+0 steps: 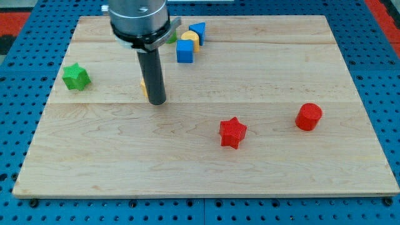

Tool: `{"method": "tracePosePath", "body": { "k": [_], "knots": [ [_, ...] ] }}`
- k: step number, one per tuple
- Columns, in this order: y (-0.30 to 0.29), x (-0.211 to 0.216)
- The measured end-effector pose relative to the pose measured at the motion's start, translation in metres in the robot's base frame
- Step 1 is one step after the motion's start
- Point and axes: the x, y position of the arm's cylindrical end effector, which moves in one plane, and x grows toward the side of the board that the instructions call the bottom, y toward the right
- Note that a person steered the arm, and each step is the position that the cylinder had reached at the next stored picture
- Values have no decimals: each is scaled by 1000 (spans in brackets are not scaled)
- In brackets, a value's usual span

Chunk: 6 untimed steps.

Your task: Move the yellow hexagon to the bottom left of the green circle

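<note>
Block count on the desk (206,175), by colour.

Red: two, a red star (232,132) and a red cylinder (308,117).

Blue: two, a blue cube (184,51) and a blue block (198,31) behind it, shape unclear.

Green: one green star (75,76), plus a green sliver (172,39) by the rod, shape not readable.

Yellow: two partly hidden, a yellow block (190,39) among the blue ones and a yellow sliver (144,88) behind the rod.

One rod, one tip (157,101).
</note>
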Motion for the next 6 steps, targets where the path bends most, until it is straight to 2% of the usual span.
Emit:
{"method": "tracePosePath", "body": {
  "k": [1,2,3,4,5,6],
  "knots": [
    [-24,-33],
    [-41,-9],
    [-48,-49],
    [0,-87],
    [-5,-125],
    [-19,-94]
  ]
}}
